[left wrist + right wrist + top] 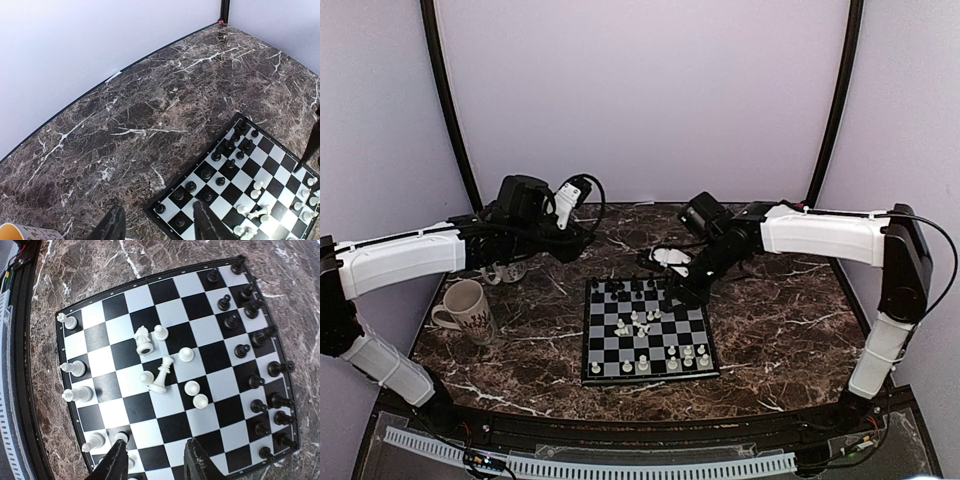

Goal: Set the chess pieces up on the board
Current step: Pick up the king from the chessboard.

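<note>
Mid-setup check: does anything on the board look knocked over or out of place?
Yes. In the middle of the board, a tall white piece and a shorter white piece lie tipped over, the shorter showing its base. Several white pawns stand loose around them, off their home row.

One chessboard (586, 345). Two mugs (468, 310), at left. Two robot arms: left arm (400, 258), right arm (820, 235). Black chessmen (257, 337), far side: about sixteen, too crowded to be sure. White chessmen (186, 355): seven mid-board, others along the near edge.
</note>
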### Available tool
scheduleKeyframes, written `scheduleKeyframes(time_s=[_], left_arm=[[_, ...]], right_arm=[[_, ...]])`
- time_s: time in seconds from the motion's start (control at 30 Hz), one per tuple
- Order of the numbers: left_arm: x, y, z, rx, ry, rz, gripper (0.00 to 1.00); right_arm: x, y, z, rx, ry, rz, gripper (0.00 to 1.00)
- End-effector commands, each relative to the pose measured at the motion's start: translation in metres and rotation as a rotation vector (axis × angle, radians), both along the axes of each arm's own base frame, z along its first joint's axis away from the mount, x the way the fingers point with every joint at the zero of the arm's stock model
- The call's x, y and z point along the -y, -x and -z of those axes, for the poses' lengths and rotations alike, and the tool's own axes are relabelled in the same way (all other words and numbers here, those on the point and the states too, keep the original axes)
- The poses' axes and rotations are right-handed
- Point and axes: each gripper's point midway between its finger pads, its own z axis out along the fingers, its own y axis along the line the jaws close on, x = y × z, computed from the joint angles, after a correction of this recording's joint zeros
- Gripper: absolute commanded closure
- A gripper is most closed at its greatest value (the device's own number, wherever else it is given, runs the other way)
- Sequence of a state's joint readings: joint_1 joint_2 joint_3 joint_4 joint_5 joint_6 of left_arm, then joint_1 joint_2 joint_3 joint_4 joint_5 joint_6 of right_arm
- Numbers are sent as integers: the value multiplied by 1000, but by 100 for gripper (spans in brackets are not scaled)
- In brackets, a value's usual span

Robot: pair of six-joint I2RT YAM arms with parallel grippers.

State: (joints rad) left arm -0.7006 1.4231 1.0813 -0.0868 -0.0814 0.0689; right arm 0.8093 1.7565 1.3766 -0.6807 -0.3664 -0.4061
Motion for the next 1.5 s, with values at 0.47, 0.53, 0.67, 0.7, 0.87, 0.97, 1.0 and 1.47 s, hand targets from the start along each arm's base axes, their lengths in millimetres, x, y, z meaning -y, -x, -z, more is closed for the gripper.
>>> scheduleKeyframes(time_s=[0.47,0.53,0.67,0.7,0.87,0.97,1.0,1.47], left_arm=[[-21,1,-38,127,85,-50,50],[-20,1,-38,127,90,-46,50],[-19,2,-37,124,88,-42,50],[-20,2,-37,125,89,-41,50],[-19,3,-39,127,94,-37,50],[-19,3,-38,126,94,-34,50],[-19,3,-39,128,95,-34,50],[-17,5,-38,125,95,-20,50]], right_arm=[[-55,9,42,-36,108,-69,65],[-56,9,46,-41,112,-69,65],[-56,7,53,-36,133,-56,65],[-56,6,55,-35,136,-52,66],[-55,6,62,-45,153,-48,68],[-54,7,67,-51,164,-51,69],[-54,7,68,-54,167,-51,69],[-50,2,82,-35,211,-29,69]])
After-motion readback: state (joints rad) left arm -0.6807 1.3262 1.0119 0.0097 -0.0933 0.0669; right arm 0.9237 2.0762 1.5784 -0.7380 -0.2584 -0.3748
